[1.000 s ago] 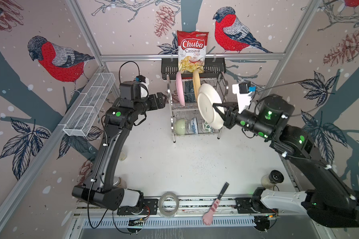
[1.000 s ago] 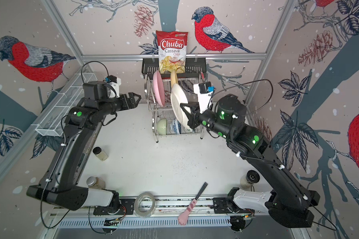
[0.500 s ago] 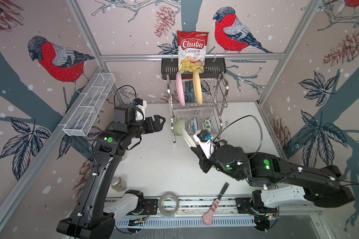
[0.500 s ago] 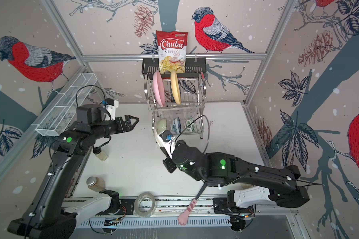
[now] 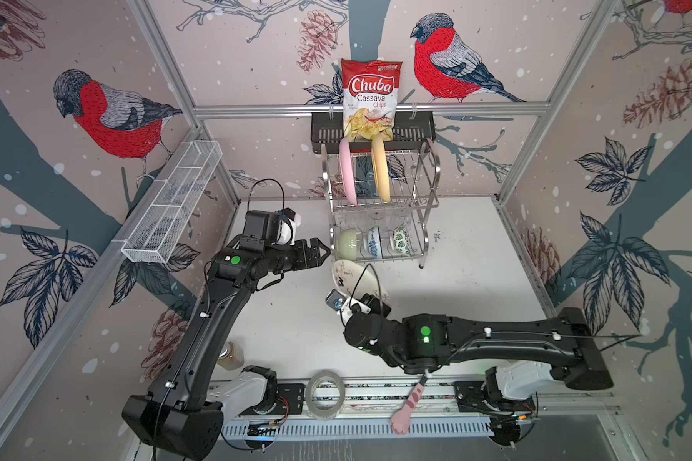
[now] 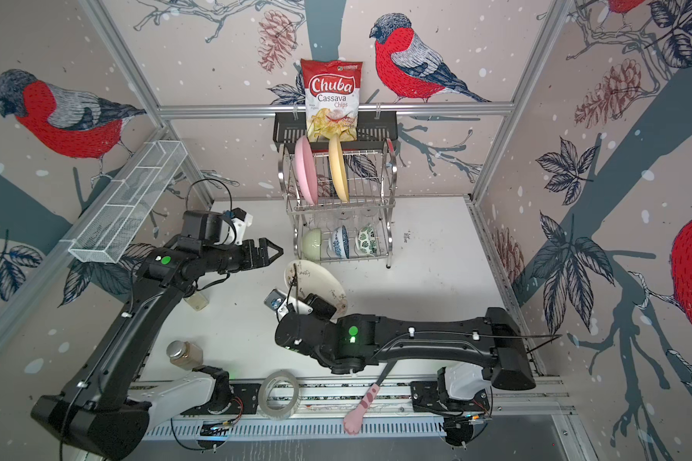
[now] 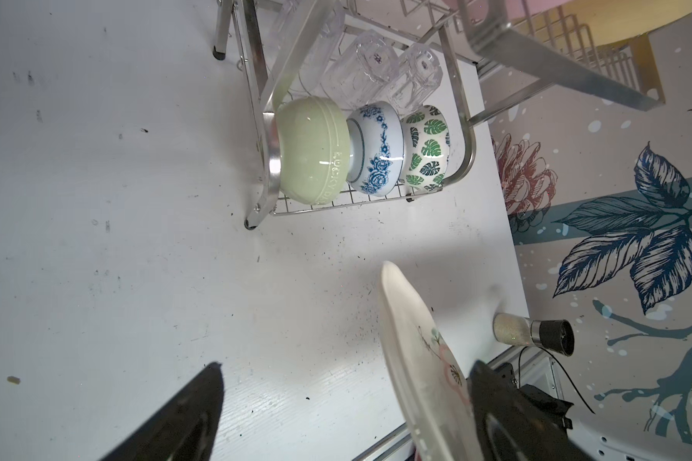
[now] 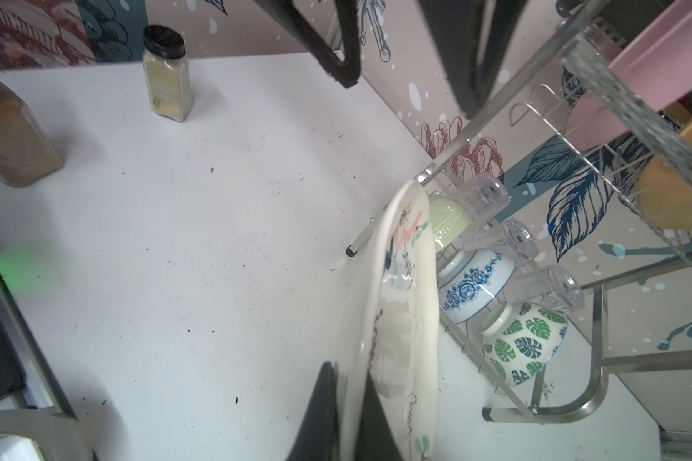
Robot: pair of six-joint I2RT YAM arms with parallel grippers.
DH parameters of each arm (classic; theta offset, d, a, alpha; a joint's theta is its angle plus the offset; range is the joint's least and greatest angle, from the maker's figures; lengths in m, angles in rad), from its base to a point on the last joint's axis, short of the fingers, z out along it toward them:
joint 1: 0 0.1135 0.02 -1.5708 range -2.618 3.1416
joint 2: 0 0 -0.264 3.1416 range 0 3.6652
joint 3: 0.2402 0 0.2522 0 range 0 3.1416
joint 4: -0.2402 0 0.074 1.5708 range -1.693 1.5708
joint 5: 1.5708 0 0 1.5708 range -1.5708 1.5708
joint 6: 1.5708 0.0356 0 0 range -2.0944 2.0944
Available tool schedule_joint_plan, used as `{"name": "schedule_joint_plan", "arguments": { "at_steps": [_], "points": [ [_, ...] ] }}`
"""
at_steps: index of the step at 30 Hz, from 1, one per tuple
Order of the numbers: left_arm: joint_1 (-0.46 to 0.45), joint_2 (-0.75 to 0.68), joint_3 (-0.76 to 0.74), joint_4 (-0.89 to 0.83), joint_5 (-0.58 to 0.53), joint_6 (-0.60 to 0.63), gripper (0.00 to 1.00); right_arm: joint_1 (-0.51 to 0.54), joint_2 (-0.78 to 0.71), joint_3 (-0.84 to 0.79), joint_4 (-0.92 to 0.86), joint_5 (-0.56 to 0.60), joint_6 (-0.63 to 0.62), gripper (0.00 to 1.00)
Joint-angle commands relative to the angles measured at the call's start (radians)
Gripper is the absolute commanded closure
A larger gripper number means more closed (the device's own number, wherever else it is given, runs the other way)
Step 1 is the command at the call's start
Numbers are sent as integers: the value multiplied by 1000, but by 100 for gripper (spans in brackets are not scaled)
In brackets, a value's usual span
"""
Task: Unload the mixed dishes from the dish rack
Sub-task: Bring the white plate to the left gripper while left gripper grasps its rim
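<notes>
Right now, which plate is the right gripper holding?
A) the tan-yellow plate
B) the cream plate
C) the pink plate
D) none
B: the right gripper is shut on the cream plate, while the pink plate and the tan-yellow plate stand in the dish rack.

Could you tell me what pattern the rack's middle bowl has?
Blue flowers on white; the bowl shows best in the left wrist view.

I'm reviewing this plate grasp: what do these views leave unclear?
- Cream plate lower rim: right arm covers it in both top views, both wrist views cut it off; table contact unknown.
- Plate's writing: too small, blurred.
- Paw-handled tool: far end under right arm in both top views.
</notes>
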Motion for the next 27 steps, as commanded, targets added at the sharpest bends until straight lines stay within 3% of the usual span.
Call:
{"name": "schedule_joint_plan", "arguments": {
  "at_steps": [1,5,11,15,20,23,27],
  "points": [
    [-25,18,-20,24,6,15,11,22,64,22,124,159,-129,100],
    [-64,36,-70,29,-4,16,18,40,159,41,190,254,-213,100],
    [-71,18,-129,3,-60,26,19,41,228,46,296,338,-278,100],
    [-72,2,-182,58,-19,2,29,43,260,48,383,392,-339,100],
    [-82,-14,-231,137,39,-36,51,41,297,55,480,438,-406,100],
    [-83,-33,-247,174,63,-59,75,37,308,71,494,432,-400,100],
    [-83,-63,-249,199,68,-81,94,27,310,83,503,416,-385,100]
  ]
}}
